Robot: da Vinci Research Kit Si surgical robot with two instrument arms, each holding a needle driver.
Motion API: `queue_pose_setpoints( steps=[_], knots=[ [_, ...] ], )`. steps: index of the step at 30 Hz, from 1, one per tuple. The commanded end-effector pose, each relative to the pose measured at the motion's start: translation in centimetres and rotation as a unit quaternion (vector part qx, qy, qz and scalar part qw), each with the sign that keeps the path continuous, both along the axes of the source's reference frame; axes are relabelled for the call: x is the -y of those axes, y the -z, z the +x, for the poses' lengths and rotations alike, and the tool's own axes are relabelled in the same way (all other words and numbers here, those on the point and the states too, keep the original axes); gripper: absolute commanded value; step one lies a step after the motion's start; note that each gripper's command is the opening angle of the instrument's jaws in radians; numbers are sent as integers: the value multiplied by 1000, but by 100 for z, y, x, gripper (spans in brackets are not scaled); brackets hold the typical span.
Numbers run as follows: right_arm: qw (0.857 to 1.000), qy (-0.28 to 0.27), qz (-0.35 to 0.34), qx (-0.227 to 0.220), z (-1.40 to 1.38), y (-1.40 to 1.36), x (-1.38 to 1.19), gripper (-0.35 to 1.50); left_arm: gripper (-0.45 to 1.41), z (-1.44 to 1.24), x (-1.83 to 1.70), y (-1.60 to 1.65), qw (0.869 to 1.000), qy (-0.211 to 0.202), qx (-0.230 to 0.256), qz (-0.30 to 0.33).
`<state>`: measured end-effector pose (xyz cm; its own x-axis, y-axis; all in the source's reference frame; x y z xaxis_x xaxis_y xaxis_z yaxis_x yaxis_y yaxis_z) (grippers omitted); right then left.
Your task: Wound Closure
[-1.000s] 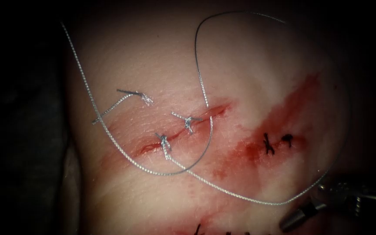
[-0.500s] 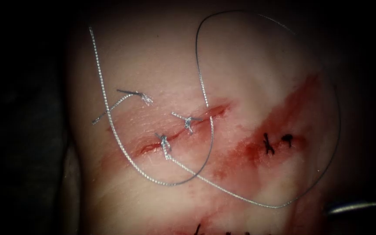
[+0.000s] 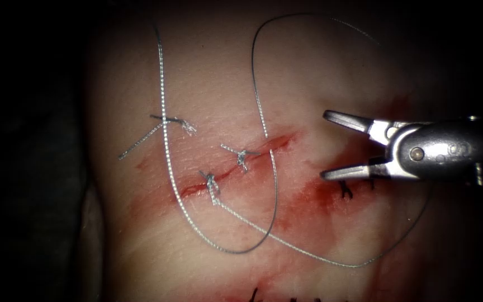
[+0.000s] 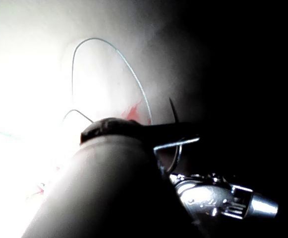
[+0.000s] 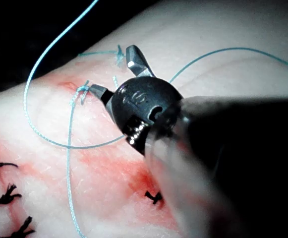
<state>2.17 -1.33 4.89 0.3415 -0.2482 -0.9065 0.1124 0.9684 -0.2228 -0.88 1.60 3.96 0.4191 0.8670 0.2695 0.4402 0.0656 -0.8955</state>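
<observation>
The tissue carries a slanted cut with red fluid and two grey knots on it. From the lower knot a long grey thread loops over the tissue and runs off the upper edge. My right tool comes in over the right side of the cut, jaws open, holding nothing. The right wrist view has it spread just above the knots. In the left wrist view my left tool looks shut on the curved needle, off the tissue. I cannot tell where along its curve.
A third knot with a cut tail lies left of the cut. Black stitches sit in a second red streak under the right tool, and more black stitches line the near edge. Dark cloth borders the tissue's left.
The right tool left the lower right corner and came in at mid right, its jaws now spread. The thread's left strand swung rightward at its upper end and the loop narrowed.
</observation>
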Motion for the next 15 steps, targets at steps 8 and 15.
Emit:
queue_pose_setpoints(
  steps=[8,15],
  knots=[
    [976,91,-195,24,35,-58,26,91,-45,-8,1,-10,1000,-8,6,0],
    [945,166,-278,51,47,-77,44,93,-45,-8,1,-10,1000,-7,6,-1]
  ],
)
